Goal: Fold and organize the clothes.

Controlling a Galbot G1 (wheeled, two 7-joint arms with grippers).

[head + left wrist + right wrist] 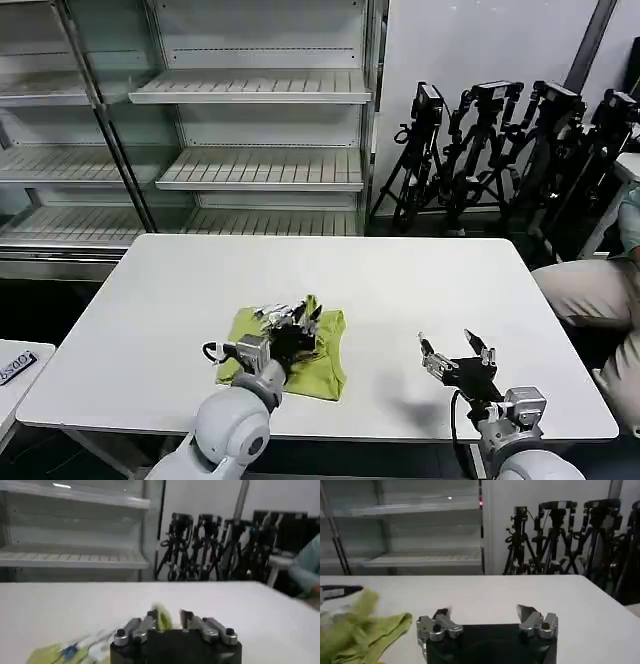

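The clothes are one lime yellow-green T-shirt point(328, 368), lying folded into a small bundle on the white table point(400, 290), left of centre near the front edge. My left gripper point(303, 315) is raised over the bundle's far edge. In the left wrist view, the left gripper point(169, 615) has its jaws narrowed but apart. A raised flap of the T-shirt point(162, 620) stands between them, against one finger. Over bare table to the right of the shirt, my right gripper point(447, 342) is wide open and holds nothing. The right wrist view shows the right gripper point(482, 611) with the T-shirt point(360, 627) off to one side.
Metal shelving point(260, 90) stands behind the table, with a cluster of black tripods point(500, 150) at the back right. A seated person's leg point(585, 290) is at the table's right edge. A small side surface with a black object point(15, 368) sits at the left.
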